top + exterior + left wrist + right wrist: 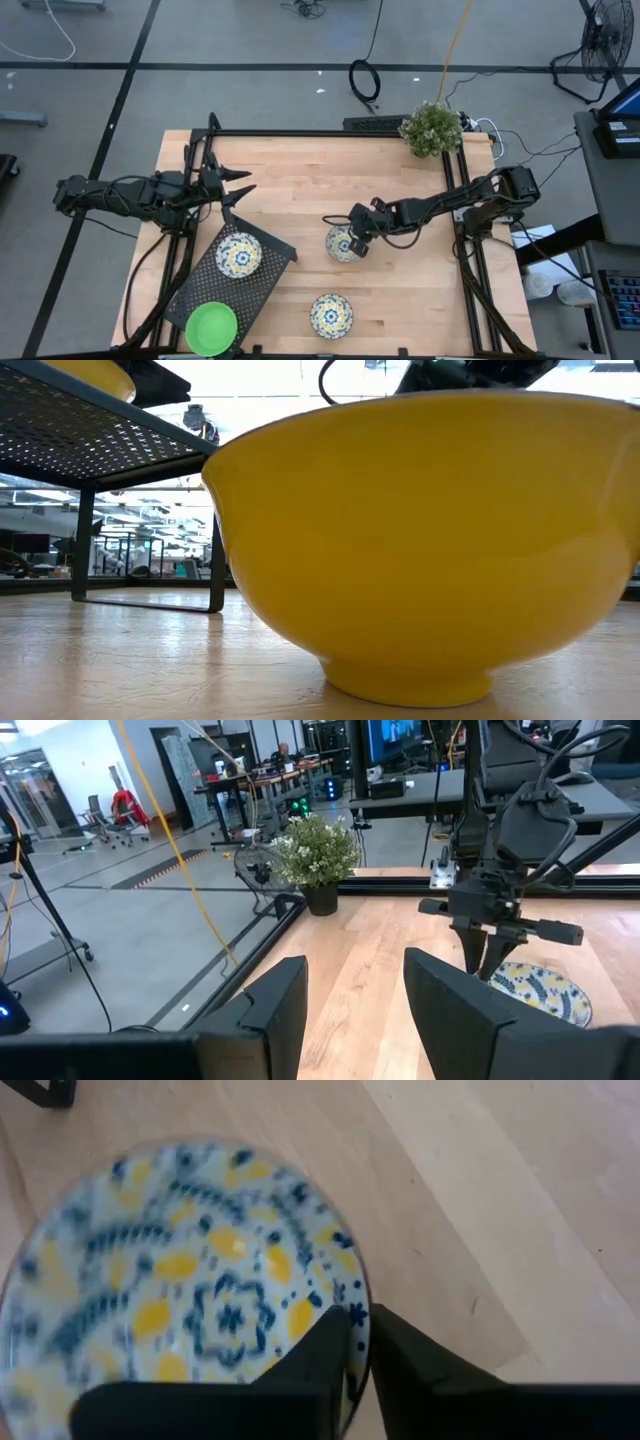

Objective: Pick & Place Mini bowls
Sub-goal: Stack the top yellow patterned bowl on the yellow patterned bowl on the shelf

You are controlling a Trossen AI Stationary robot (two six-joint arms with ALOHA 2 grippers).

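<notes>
Bright even overhead light, soft shadows, low view backlit, right wrist view blurred

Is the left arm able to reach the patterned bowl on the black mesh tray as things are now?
Probably yes. The left gripper hangs open just beyond the tray's far corner, and nothing stands between it and the patterned bowl. The right gripper is busy at another bowl, well clear.
</notes>
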